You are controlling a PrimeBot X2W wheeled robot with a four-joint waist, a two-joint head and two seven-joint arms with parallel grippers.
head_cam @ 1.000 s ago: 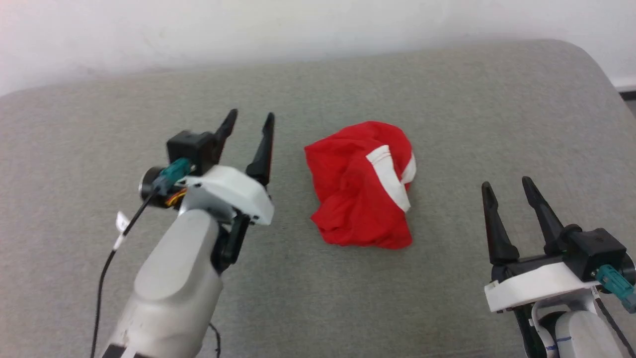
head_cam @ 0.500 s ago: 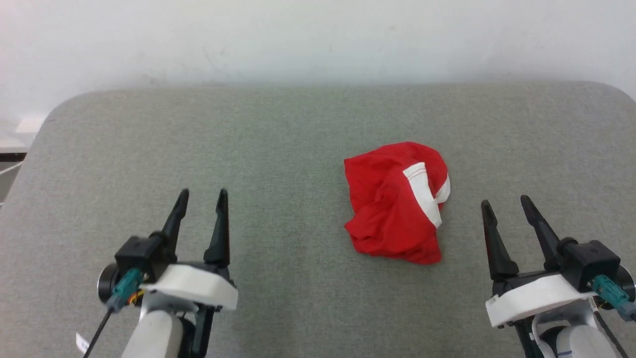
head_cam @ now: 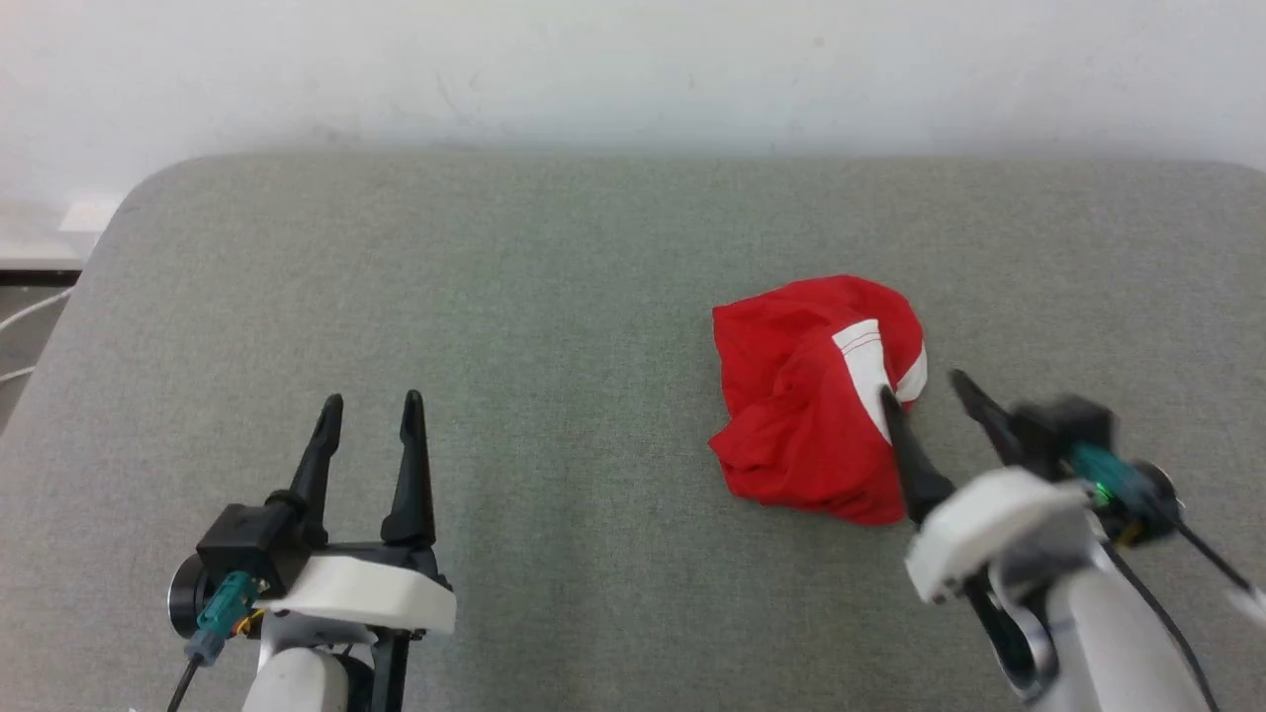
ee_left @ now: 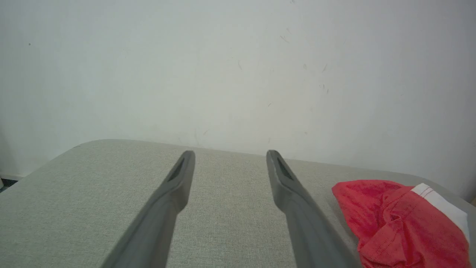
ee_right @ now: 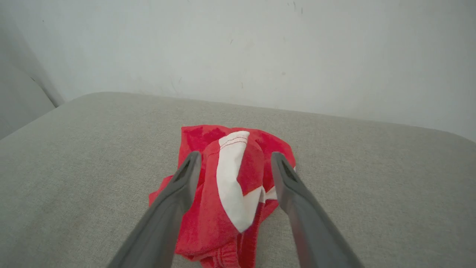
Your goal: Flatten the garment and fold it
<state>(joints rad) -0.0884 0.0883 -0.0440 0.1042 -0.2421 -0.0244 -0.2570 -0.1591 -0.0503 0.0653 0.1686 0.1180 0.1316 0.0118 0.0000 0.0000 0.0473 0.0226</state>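
Right gripper [head_cam: 920,386]: jaws spread wide, nothing held. In the right wrist view its fingers frame the white band [ee_right: 230,178] of the garment [head_cam: 791,396]; contact cannot be determined. The garment lies crumpled on the right half of the grey padded surface [head_cam: 495,297]. Left gripper [head_cam: 373,397]: jaws spread wide, empty, well apart from the garment, at the near left. A white wall [head_cam: 593,69] stands behind.

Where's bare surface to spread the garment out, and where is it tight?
Widest bare patch: the grey padded surface between the left pincer and the garment, back to the wall. A narrower strip lies between the garment and the wall. Crowded: the garment's near right edge, where the open right pincer stands.
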